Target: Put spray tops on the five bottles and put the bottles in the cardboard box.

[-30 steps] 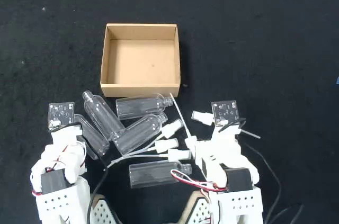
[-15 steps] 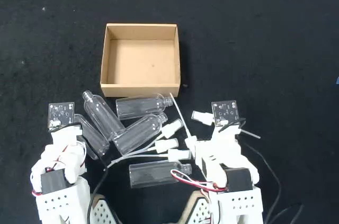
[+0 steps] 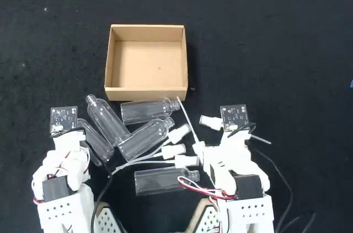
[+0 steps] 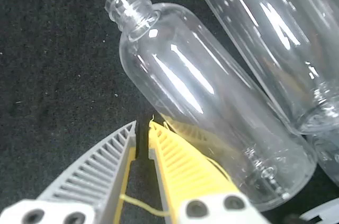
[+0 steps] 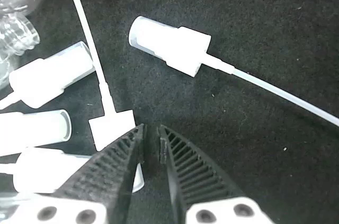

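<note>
Several clear capless bottles [image 3: 144, 138] lie in a heap in front of the open cardboard box [image 3: 112, 62]. White spray tops [image 3: 175, 148] with thin tubes are scattered to their right. My left gripper [image 4: 142, 126] is shut with nothing in it, its tips right beside one lying bottle [image 4: 212, 107]. My right gripper [image 5: 151, 128] is shut and holds nothing, low over the cloth. Just ahead of it lies a spray top [image 5: 169, 46], with others [image 5: 50, 73] off to one side. The left arm [image 3: 63, 161] and right arm [image 3: 234, 161] sit at the near table edge.
Black cloth [image 3: 276, 51] covers the table, with open room right of the box and behind it. One bottle [image 3: 164, 180] lies between the two arm bases. Cables [image 3: 276, 178] trail by the right arm.
</note>
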Robot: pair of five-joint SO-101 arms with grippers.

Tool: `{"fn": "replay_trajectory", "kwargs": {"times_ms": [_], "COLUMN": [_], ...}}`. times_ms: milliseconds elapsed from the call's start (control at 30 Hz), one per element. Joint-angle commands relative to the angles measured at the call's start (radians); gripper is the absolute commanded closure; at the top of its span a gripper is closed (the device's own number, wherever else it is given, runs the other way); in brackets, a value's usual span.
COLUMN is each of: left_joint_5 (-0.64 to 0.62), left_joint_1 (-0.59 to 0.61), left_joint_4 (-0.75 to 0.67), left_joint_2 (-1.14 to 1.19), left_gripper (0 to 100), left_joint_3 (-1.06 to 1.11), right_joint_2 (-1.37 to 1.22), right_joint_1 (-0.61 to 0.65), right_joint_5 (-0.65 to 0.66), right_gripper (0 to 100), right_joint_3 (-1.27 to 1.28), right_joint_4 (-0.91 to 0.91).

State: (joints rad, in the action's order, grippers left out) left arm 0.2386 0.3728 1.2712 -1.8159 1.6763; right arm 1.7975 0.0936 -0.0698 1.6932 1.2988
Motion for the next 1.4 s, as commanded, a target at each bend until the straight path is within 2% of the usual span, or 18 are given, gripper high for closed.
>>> {"fn": "replay_trajectory", "kwargs": {"times_ms": [0, 200, 267, 400, 467, 600, 700, 800, 933, 1133, 1267, 1367], "left_joint_5": [-0.003, 0.028, 0.123, 0.324, 0.310, 0.278, 0.278, 0.275, 0.273, 0.275, 0.275, 0.267], "left_joint_1": [-0.005, 0.004, 0.044, 0.209, 0.268, 0.311, 0.323, 0.323, 0.317, 0.317, 0.314, 0.298], "left_joint_4": [0.005, -0.037, -0.075, -0.089, -0.086, -0.080, -0.080, -0.072, 0.014, 0.083, 0.083, 0.097], "left_joint_2": [-0.009, -0.009, -0.008, -0.008, -0.008, -0.008, -0.006, -0.006, -0.005, 0.072, 0.305, 0.535], "left_gripper": [97, 97, 97, 97, 97, 97, 97, 90, 78, 80, 80, 80], "left_joint_3": [0.024, 0.024, 0.024, -0.056, -0.117, -0.237, -0.297, -0.341, -0.400, -0.489, -0.570, -0.664], "right_joint_2": [0.096, 0.096, 0.096, 0.096, 0.096, 0.094, 0.094, 0.091, 0.088, 0.067, -0.071, -0.225], "right_joint_1": [0.014, 0.014, 0.014, 0.006, 0.006, 0.005, 0.005, 0.002, -0.031, -0.032, -0.031, -0.034], "right_joint_5": [0.005, 0.005, 0.006, 0.021, 0.123, 0.446, 0.583, 0.552, 0.508, 0.499, 0.459, 0.433], "right_gripper": [98.7, 98.7, 98.6, 98.6, 98.6, 98.6, 98.6, 98.6, 98.6, 98.6, 98.0, 90.0], "right_joint_3": [-0.010, -0.010, -0.012, -0.013, -0.018, -0.018, -0.044, -0.111, -0.289, -0.470, -0.501, -0.515], "right_joint_4": [0.006, 0.003, -0.051, -0.193, -0.253, -0.336, -0.334, -0.324, -0.232, -0.158, -0.184, -0.249]}}
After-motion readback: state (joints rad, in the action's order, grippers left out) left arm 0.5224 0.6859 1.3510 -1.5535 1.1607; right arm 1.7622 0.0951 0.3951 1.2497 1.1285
